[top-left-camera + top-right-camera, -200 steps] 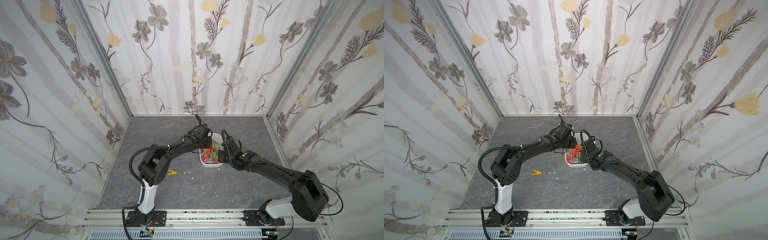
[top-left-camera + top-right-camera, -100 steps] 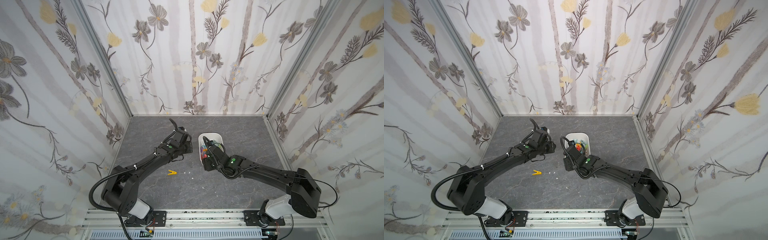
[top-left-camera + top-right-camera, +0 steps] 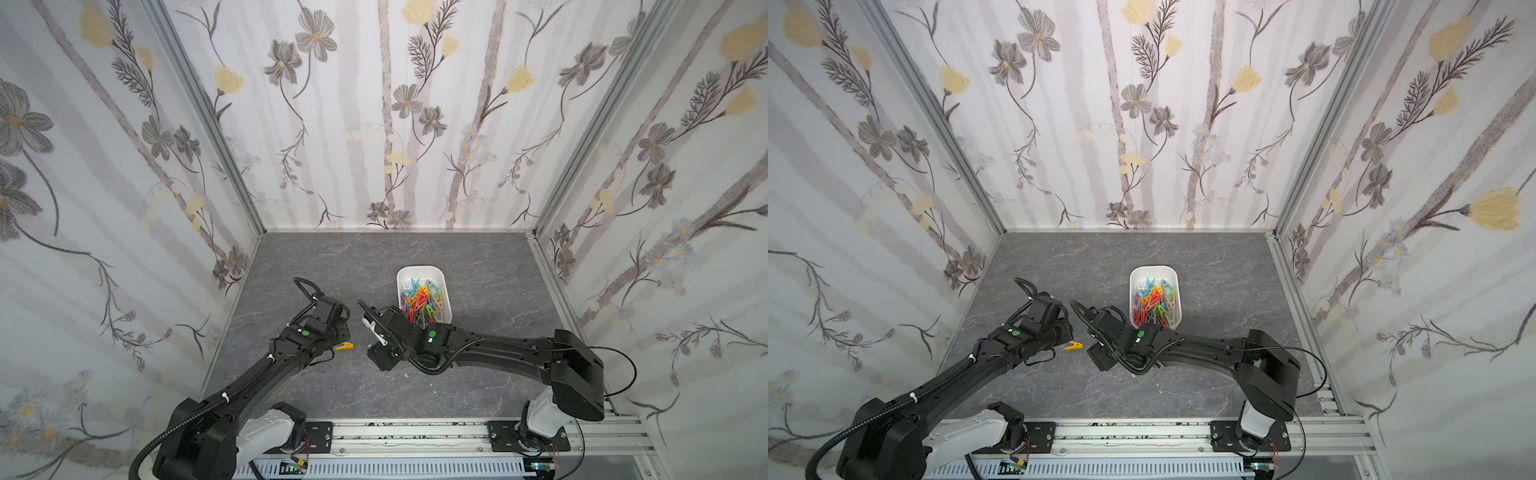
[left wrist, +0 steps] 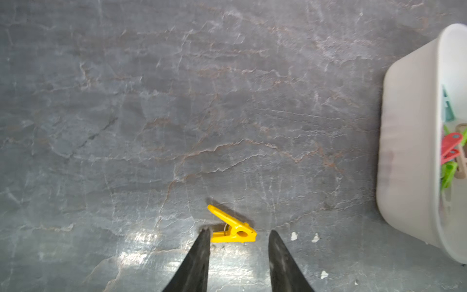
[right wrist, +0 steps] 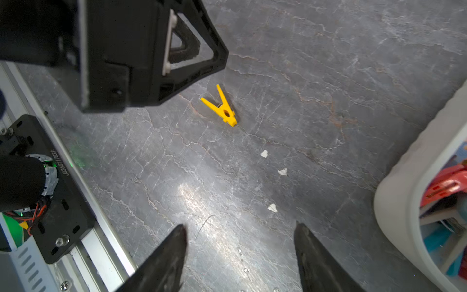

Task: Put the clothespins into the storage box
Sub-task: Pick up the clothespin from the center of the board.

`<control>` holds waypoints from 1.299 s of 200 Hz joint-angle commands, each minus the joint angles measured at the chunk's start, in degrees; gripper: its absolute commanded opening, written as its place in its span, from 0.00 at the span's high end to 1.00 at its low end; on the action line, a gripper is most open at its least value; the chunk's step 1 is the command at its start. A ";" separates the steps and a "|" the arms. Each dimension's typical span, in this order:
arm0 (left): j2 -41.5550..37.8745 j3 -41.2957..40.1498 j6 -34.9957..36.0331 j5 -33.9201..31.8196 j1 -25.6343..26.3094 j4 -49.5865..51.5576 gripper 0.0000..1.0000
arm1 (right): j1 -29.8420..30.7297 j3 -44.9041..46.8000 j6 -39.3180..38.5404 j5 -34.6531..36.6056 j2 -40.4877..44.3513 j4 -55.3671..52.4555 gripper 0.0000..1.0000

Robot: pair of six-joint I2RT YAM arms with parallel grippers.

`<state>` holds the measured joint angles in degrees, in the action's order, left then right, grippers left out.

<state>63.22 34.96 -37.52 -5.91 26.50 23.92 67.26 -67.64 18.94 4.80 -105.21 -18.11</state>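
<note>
One yellow clothespin (image 3: 344,345) (image 3: 1073,345) lies flat on the grey table, left of the storage box. My left gripper (image 4: 239,231) hangs just over it, open. The pin (image 4: 232,227) lies between the two fingertips, and one fingertip (image 4: 205,233) overlaps the end of a leg. My right gripper (image 5: 239,225) stands open over bare table with nothing between its fingers; the pin (image 5: 222,108) lies ahead of it. The white storage box (image 3: 420,272) (image 3: 1153,269) holds several coloured clothespins (image 3: 424,305) (image 3: 1156,305).
Small white specks (image 5: 264,153) (image 4: 294,236) dot the table between the pin and the box wall (image 5: 401,192). The two wrist heads hang close together, left (image 3: 328,318) and right (image 3: 384,332). A metal rail (image 3: 415,432) runs along the front edge. Patterned walls close in three sides.
Both arms have drawn back from the box toward the front. The left gripper has come down over the yellow pin and its jaws have widened. The right gripper now hangs left of the box.
</note>
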 commanded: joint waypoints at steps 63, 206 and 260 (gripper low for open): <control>3.92 -3.76 -3.84 0.12 -0.22 -7.05 0.63 | 0.50 -1.03 -0.14 0.01 -3.38 1.14 0.31; 11.99 -4.52 -1.68 -1.38 -0.22 -11.45 0.70 | 0.50 -0.72 0.57 1.04 -3.86 1.76 0.32; 16.25 -4.51 -0.81 -0.35 -0.14 -15.27 0.75 | 0.45 -0.48 0.88 1.73 -3.39 1.76 0.32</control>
<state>77.54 30.30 -38.94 -6.44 26.39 10.11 67.66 -68.12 19.40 5.19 -108.73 -18.02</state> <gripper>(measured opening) 0.263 0.682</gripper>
